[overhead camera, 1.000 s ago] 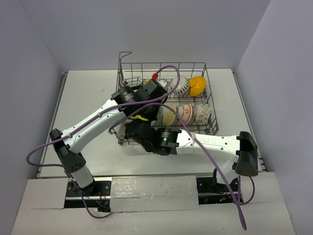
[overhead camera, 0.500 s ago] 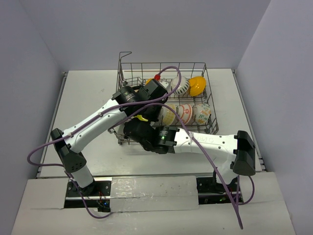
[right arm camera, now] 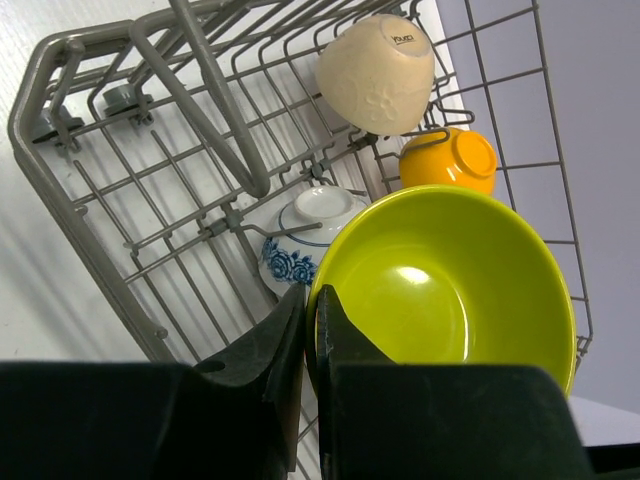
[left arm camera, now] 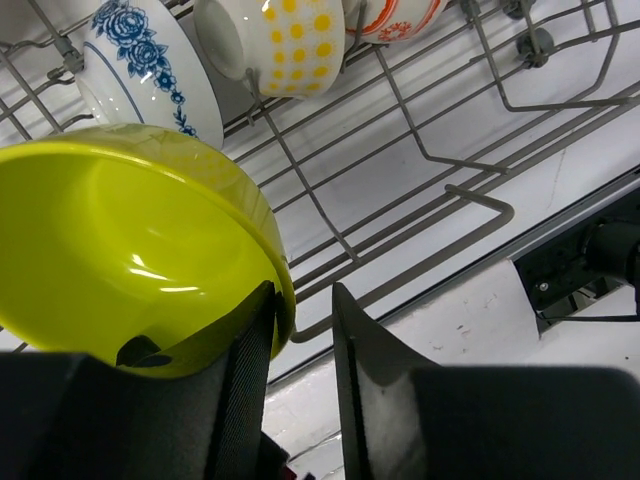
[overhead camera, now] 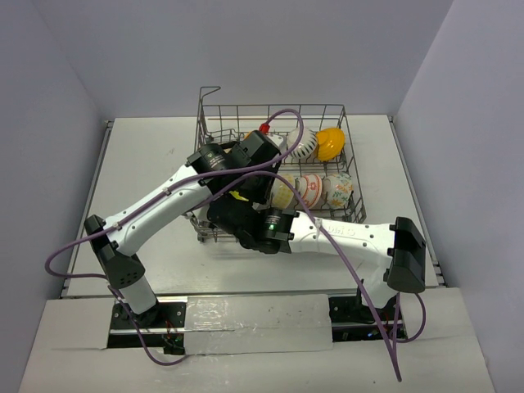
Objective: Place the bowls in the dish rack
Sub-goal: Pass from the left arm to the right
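A lime green bowl [left arm camera: 130, 250] is tilted above the near left part of the dish rack [left arm camera: 480, 200]. My right gripper [right arm camera: 310, 295] is shut on the rim of the lime green bowl [right arm camera: 450, 280], one finger inside and one outside. My left gripper [left arm camera: 303, 300] is open around the same rim: its inner finger lies against the bowl and the outer one stands apart. In the rack sit a blue-patterned bowl [right arm camera: 290, 250], a tan bowl [right arm camera: 378, 75] and an orange-yellow bowl [right arm camera: 450, 160]. From above, both wrists meet over the dish rack [overhead camera: 278, 106].
A yellow-dotted bowl [left arm camera: 285, 40] and a red-and-white bowl [left arm camera: 395, 15] stand on edge in the row beside the blue-patterned one. A white striped bowl [overhead camera: 304, 147] leans at the rack's far side. Upright tines and the rack's raised handle [overhead camera: 210, 90] stand nearby.
My left jaws have parted from the lime green bowl's rim while my right jaws have closed on it. The right wrist has edged a little towards the rack.
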Controlling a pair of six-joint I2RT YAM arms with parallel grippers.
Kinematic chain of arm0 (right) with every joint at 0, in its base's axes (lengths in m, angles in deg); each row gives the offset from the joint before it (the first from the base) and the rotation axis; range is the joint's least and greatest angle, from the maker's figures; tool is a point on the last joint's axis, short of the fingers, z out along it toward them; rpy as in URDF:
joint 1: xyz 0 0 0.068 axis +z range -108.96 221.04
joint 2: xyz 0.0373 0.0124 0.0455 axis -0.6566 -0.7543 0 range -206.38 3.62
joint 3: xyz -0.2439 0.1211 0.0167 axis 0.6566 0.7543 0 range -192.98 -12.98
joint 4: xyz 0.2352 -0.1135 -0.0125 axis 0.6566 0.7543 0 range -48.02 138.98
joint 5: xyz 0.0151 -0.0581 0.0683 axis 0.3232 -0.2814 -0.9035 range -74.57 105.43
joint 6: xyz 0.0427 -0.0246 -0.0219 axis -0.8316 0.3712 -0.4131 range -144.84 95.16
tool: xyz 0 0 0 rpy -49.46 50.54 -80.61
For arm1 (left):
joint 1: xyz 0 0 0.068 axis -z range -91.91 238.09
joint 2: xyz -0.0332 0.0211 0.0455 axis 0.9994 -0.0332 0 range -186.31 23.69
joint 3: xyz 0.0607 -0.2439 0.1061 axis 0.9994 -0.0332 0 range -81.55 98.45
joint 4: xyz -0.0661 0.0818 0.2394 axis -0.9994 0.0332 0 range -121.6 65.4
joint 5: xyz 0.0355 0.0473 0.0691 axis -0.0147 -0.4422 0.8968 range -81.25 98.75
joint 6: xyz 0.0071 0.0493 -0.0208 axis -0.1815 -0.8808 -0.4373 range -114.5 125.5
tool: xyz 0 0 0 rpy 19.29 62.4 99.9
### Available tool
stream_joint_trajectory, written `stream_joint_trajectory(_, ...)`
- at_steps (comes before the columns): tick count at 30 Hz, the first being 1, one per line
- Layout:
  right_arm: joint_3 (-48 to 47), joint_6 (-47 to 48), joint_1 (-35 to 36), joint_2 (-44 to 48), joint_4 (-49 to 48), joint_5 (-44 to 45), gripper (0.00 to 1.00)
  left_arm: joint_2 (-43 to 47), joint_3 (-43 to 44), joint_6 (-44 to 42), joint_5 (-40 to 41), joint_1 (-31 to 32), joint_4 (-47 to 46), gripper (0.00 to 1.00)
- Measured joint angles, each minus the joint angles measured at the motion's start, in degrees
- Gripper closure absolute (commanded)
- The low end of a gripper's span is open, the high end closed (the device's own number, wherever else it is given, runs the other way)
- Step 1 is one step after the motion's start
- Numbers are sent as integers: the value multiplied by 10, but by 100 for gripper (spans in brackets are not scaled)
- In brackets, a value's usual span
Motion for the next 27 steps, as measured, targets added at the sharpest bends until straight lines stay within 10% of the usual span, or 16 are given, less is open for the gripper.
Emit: stream_joint_trajectory(27, 0, -13, -16, -3, -3, -12, 100, -20, 82, 3, 99, 0, 32, 39)
